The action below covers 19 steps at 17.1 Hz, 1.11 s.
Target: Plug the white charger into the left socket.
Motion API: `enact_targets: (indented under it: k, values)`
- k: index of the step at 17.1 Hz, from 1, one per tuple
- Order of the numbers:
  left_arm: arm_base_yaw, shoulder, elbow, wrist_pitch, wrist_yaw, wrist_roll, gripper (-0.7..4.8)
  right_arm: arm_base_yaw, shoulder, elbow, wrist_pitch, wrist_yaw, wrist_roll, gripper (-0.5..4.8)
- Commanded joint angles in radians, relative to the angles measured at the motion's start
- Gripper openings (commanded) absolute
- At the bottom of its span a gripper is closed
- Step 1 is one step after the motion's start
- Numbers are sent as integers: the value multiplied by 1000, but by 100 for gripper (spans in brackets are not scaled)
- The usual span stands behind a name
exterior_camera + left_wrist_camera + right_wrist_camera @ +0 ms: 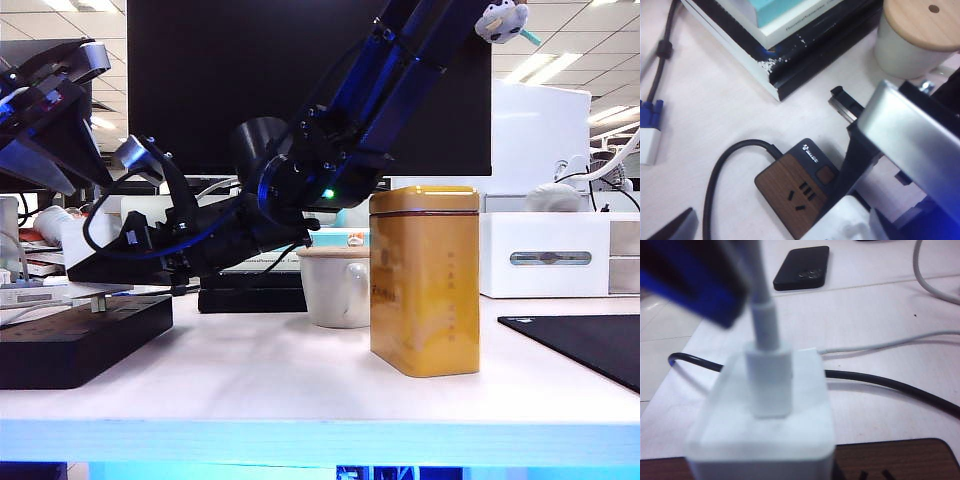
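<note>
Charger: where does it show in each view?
Exterior: visible in the right gripper's fingers at far left, under the left gripper.
Left wrist: charger over the strip's wood face, against the right gripper.
Right wrist: fills the foreground, cable plugged into it.
Shared landmark: strip.

Glossy black-and-blue right arm point(400, 60), round joint housing, green indicator light, looped black cable
</note>
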State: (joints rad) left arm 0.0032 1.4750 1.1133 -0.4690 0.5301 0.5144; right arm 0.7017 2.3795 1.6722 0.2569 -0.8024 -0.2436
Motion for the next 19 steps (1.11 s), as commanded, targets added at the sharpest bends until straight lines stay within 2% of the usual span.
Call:
enact_targets:
  k: [1, 3, 5, 7, 9, 13, 15, 19]
  values:
    - [2, -4, 8, 4, 5, -11, 479, -17, 24, -13, -76, 137, -14, 0]
    - [2, -4, 8, -11, 5, -11, 479, -18, 24, -13, -101, 157, -32, 0]
    - [2, -4, 8, -52, -13, -9, 479, -18, 24, -13, -156, 157, -102, -1]
    - [2, -4, 8, -89, -142, 5, 479, -18, 24, -13, -235, 183, -157, -1]
    - [2, -4, 8, -99, -184, 8, 479, -20, 24, -13, -251, 182, -159, -1]
    - [-1, 1, 7, -117, -197, 3, 479, -20, 23, -13, -223, 161, -147, -1]
    - [-4, 1, 7, -119, -196, 1, 479, -20, 22, -13, -188, 113, -128, -1]
    - [-38, 4, 7, -112, -142, -14, 479, -20, 23, -13, -74, 100, -40, -1]
